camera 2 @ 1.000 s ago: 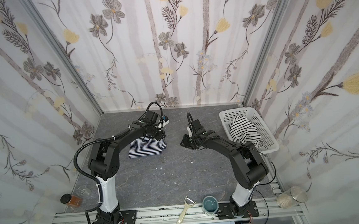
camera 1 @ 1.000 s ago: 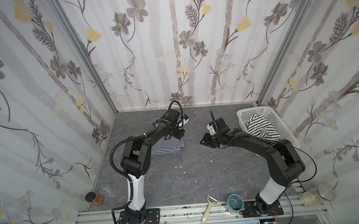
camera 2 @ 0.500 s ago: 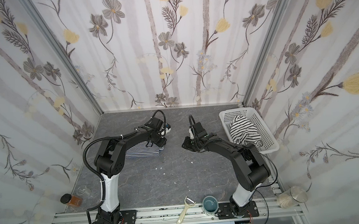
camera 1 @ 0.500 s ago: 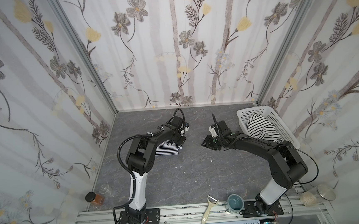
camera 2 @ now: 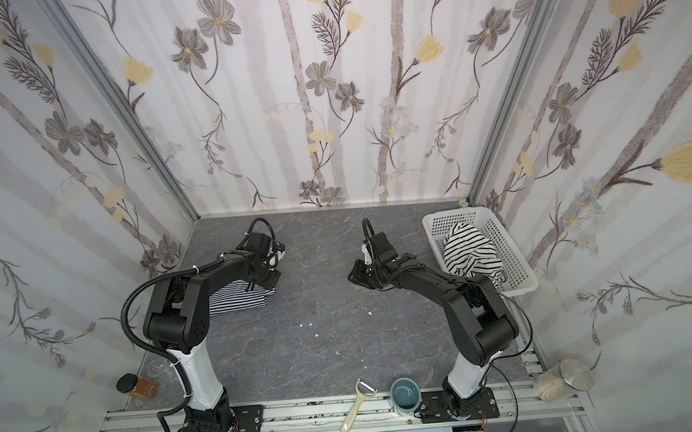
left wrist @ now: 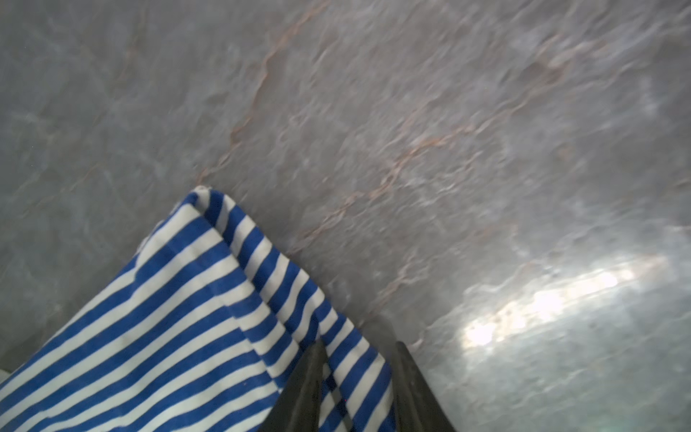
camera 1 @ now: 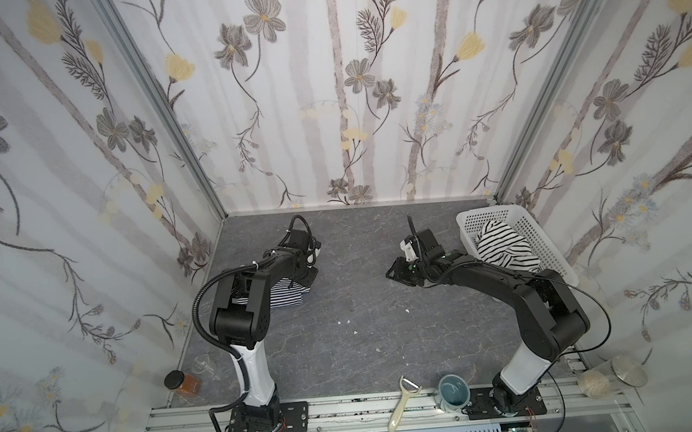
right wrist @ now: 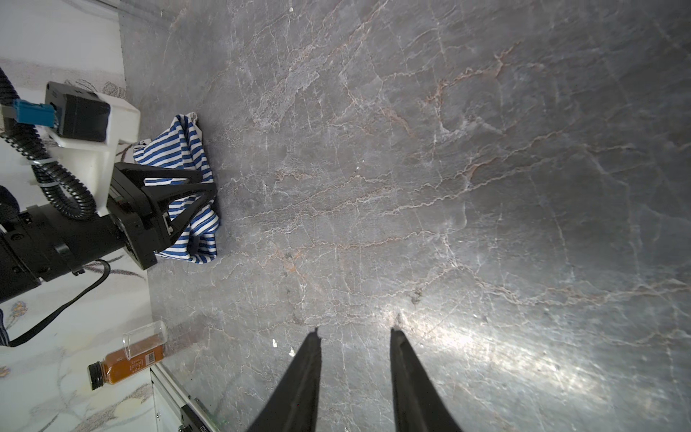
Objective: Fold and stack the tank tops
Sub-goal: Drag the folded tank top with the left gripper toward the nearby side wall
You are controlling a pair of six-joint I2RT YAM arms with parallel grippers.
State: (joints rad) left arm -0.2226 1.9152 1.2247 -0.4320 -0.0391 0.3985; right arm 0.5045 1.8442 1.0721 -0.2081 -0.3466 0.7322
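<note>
Two tank tops were present. One navy-striped tank top [camera 1: 285, 298] lay folded on the table [camera 1: 345, 342] at the left, partly hidden under the left arm [camera 1: 272, 264]. One black-striped tank top [camera 1: 502, 243] lay bunched inside the single white basket [camera 1: 477, 216] at the right. The left gripper [left wrist: 359, 342] stood narrowly parted at the navy-striped cloth's edge, with cloth between its fingers. The right gripper [right wrist: 355, 331] stood equally parted, empty, over bare table. One spice jar [camera 1: 183, 382], one peeler [camera 1: 403, 402], one cup [camera 1: 452, 391] and one glass jar [camera 1: 610, 380] lay along the near edge.

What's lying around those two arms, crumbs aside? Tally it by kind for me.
Tank tops: 2 (blue-striped top, black-striped top)
Basket: 1
Jars: 2 (spice jar, clear jar)
Clear glass: 1
Peeler: 1
Cup: 1
Total: 8
</note>
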